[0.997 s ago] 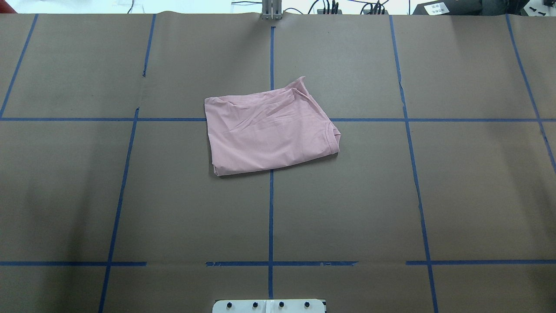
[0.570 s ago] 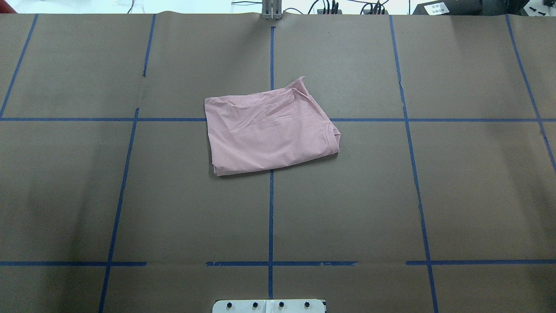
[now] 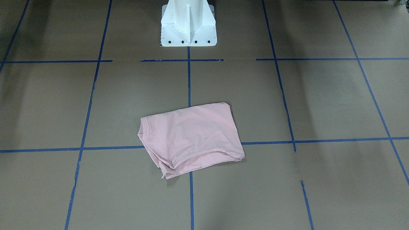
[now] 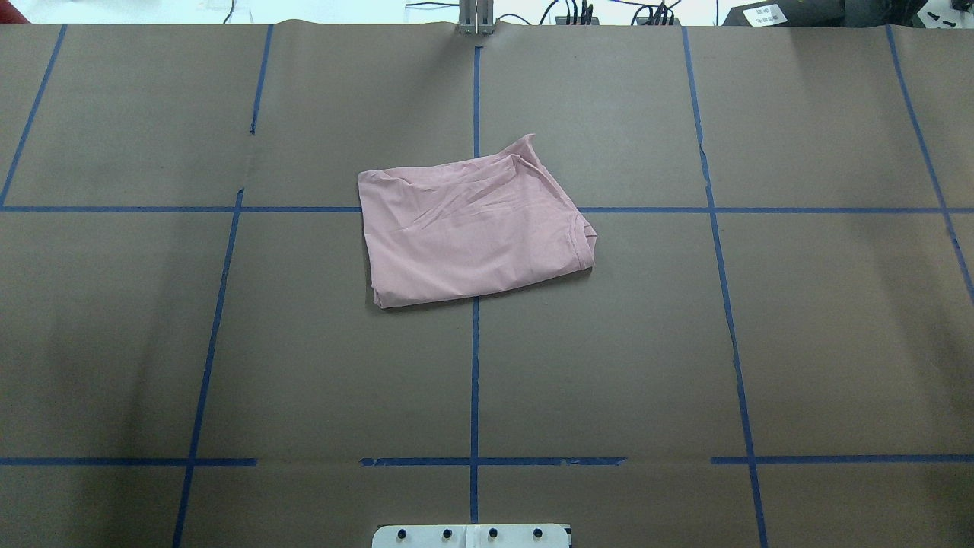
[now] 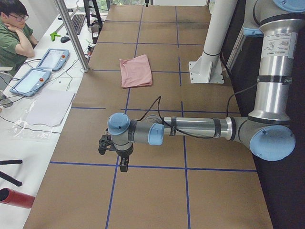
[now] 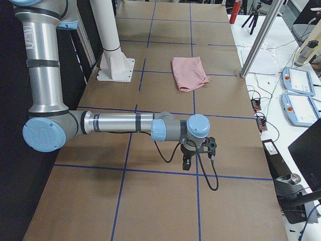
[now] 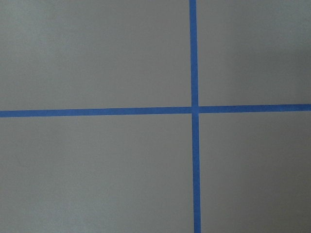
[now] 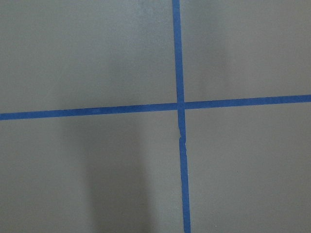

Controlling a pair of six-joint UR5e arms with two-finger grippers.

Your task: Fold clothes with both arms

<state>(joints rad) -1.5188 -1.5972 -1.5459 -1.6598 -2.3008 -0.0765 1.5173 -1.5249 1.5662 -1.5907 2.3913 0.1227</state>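
Note:
The pale pink T-shirt (image 4: 472,232) lies folded into a rough rectangle at the middle of the brown table, plain side up, with its ribbed collar at the right edge. It also shows in the front-facing view (image 3: 191,139) and in both side views (image 5: 136,70) (image 6: 189,73). My left gripper (image 5: 119,155) hangs over the table's left end, far from the shirt. My right gripper (image 6: 193,158) hangs over the right end, equally far. Both show only in the side views, and both are open. Both wrist views show only brown paper and crossed blue tape.
The white pedestal (image 3: 188,22) stands at the robot's side of the table. Blue tape lines (image 4: 475,380) divide the brown paper into squares. An operator (image 5: 12,33) sits at a side desk with tablets (image 5: 52,58). A metal post (image 5: 71,33) stands at the far edge.

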